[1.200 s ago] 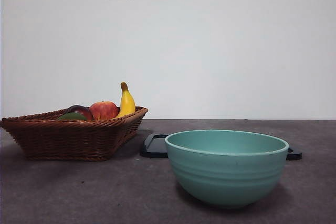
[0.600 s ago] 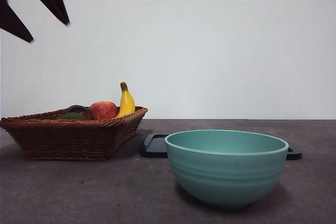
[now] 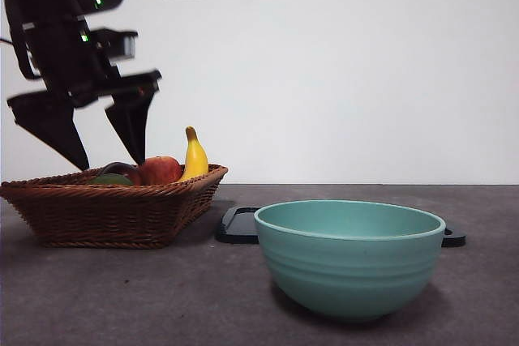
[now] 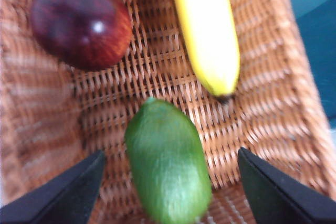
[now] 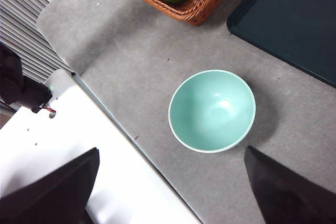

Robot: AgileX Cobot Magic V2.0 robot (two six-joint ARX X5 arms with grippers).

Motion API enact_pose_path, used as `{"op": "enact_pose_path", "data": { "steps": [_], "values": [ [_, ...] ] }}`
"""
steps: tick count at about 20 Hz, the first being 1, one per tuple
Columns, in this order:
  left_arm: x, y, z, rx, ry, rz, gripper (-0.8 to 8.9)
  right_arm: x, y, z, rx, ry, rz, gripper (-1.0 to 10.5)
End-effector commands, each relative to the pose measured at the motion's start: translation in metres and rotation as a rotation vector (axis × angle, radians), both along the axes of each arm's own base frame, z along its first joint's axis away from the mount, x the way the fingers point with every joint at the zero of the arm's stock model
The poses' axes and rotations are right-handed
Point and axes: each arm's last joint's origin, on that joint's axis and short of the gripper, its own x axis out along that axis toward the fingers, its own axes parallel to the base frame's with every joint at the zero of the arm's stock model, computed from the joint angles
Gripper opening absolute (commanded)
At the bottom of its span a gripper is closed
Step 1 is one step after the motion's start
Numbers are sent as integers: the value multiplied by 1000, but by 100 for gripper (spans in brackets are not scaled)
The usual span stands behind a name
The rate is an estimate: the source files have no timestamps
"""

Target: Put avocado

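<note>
Your left gripper (image 3: 109, 160) hangs just above the wicker basket (image 3: 113, 212), jaws spread wide, nothing in them. The avocado (image 4: 167, 163) lies directly below, between the two jaws, on the basket floor, not touched. Past the avocado from the gripper: a dark red-purple fruit (image 4: 80, 22) to one side, a banana (image 4: 206, 30) to the other, w/ a red apple (image 3: 160, 170) further on. Your right gripper (image 5: 168, 192) waits high over the table (image 5: 126, 77), jaws apart & empty; the teal bowl (image 5: 212, 110) sits below it, black tray (image 5: 294, 22) beyond.
</note>
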Motion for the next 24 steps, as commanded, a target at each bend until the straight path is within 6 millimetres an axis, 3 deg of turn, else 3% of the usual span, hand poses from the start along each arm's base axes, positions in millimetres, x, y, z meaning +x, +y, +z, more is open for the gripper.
{"op": "enact_pose_path", "data": {
  "steps": [1, 5, 6, 7, 8, 10, 12, 14, 18, 20, 24],
  "values": [
    [11, -7, -13, 18, 14, -16, 403, 1, 1, 6, 5, -27, 5, 443],
    [18, -10, -34, 59, 65, -7, 383, 1, 0, 6, -9, -31, -10, 443],
    [18, -10, -34, 60, 65, -7, 290, 1, 0, 6, -9, -31, -10, 443],
    [18, -10, -34, 58, 63, -8, 190, 1, 0, 6, -9, -31, -10, 443],
    [18, -10, -34, 59, 65, -8, 158, 1, 0, 6, -9, -31, -10, 443],
    [16, -10, -32, 59, 67, -8, 149, 1, 0, 6, -9, -31, -10, 443],
    [12, -9, -17, 43, 20, -11, 149, 1, 1, 6, -9, -31, -10, 443],
    [-2, -11, 15, 9, -63, -30, 149, 1, 0, 6, -9, -31, -10, 443],
    [-61, -34, 75, -157, -149, -237, 149, 1, 0, 6, -17, -36, -19, 443],
    [-87, -56, 83, -195, -139, -365, 149, 2, -1, 5, -48, -46, -50, 443],
    [-113, -107, 71, -197, -102, -555, 149, 2, -1, 5, -48, -45, -49, 443]
  ]
}}
